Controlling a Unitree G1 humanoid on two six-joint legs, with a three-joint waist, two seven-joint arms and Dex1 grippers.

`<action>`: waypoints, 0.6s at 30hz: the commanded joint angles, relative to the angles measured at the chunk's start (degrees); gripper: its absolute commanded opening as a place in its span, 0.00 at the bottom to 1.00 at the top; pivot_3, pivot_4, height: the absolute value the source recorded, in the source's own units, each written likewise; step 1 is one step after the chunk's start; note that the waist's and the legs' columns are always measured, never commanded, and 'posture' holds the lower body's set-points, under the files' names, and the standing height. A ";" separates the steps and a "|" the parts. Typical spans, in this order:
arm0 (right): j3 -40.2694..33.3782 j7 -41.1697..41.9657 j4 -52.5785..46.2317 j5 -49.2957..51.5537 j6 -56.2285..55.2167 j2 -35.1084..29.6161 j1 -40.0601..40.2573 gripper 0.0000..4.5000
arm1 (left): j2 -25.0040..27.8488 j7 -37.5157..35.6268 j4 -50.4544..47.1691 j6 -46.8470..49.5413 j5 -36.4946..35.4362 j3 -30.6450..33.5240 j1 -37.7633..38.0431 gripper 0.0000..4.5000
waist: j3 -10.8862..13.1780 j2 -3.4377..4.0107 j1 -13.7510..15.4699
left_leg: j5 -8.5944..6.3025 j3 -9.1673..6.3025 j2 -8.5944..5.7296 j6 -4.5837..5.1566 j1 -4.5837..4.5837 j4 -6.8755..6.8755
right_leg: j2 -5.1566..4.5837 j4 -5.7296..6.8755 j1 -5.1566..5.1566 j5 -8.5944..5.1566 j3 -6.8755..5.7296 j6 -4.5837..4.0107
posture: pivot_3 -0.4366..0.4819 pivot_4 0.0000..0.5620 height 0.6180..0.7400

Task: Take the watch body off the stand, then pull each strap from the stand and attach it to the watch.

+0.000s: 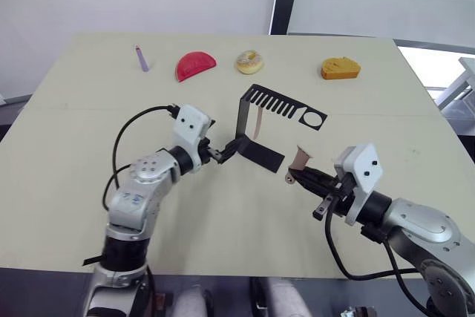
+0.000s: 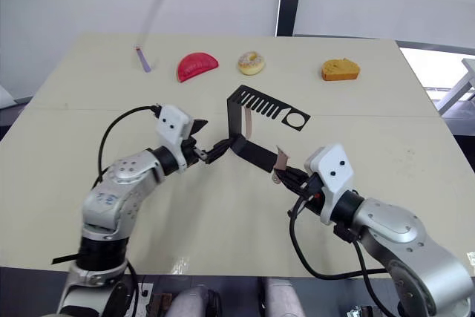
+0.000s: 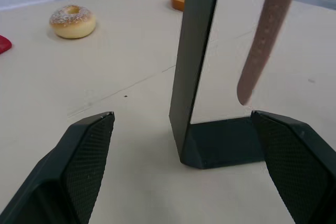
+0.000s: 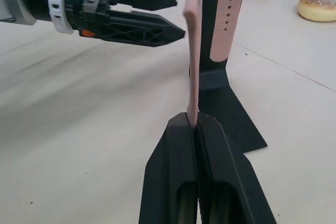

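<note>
Right gripper (image 4: 197, 121) is clamped tight on one pink strap (image 4: 192, 51), holding it upright just off the stand's base at about 4 o'clock from the stand (image 1: 256, 120). The other strap (image 3: 265, 35) hangs from the stand's slotted top arm, mid-table. Left gripper (image 1: 220, 154) sits at the stand's 8 o'clock with its fingers (image 3: 79, 156) spread wide around the base corner, gripping nothing.

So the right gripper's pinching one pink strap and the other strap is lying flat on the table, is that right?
Not quite. The right gripper does pinch one strap, but the other strap hangs from the stand, not flat on the table, as the left wrist view shows.
</note>
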 commanded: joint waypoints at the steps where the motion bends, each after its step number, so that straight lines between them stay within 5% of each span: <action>1: -3.53 4.29 1.36 6.41 -0.78 -1.71 -0.97 0.00 | 5.46 -12.68 -0.39 3.64 -12.47 6.18 0.08 0.99 | 0.02 -0.01 0.04 | 0.00 -0.01 0.01 0.00 0.00 0.00 | -0.01 0.00 0.00 -0.01 -0.01 -0.02 | 0.48 0.27 0.98; 4: -4.86 7.60 4.54 14.38 1.21 -3.49 -2.54 0.00 | 10.85 -22.68 1.65 10.30 -23.96 9.23 -2.23 0.99 | 0.03 -0.03 0.08 | 0.00 -0.04 0.00 0.01 -0.02 0.02 | -0.01 -0.02 0.00 -0.01 -0.04 -0.02 | 0.48 0.27 0.98; 11: -1.41 9.25 12.48 30.12 5.80 -5.45 -11.76 0.00 | 6.41 -26.01 8.17 14.02 -31.66 4.56 -10.46 0.99 | 0.03 -0.04 0.19 | -0.02 -0.10 -0.07 0.09 -0.08 0.03 | -0.04 -0.13 0.05 0.01 -0.06 0.02 | 0.48 0.27 0.98; 14: 0.53 8.94 14.67 32.51 6.67 -5.33 -14.16 0.00 | 3.18 -25.16 9.02 13.13 -31.86 2.58 -11.35 0.81 | 0.03 -0.04 0.00 | -0.02 -0.09 -0.05 0.09 -0.10 0.00 | -0.03 -0.18 0.03 0.02 -0.04 0.03 | 0.48 0.27 0.98; 16: 1.85 8.49 15.81 33.23 7.01 -5.10 -15.35 0.00 | 0.92 -24.44 9.38 13.17 -32.07 0.98 -12.02 0.60 | 0.03 -0.04 0.03 | -0.02 -0.11 -0.01 0.08 -0.11 0.00 | -0.01 -0.17 0.02 0.02 -0.06 0.03 | 0.48 0.27 0.98; 18: 2.89 7.67 17.03 33.51 7.25 -4.84 -16.36 0.00 | -0.68 -23.96 9.62 13.32 -32.49 0.35 -12.37 0.60 | 0.03 -0.04 0.09 | 0.00 -0.11 -0.01 0.06 -0.11 0.01 | -0.01 -0.16 0.01 0.02 -0.06 0.03 | 0.48 0.27 0.98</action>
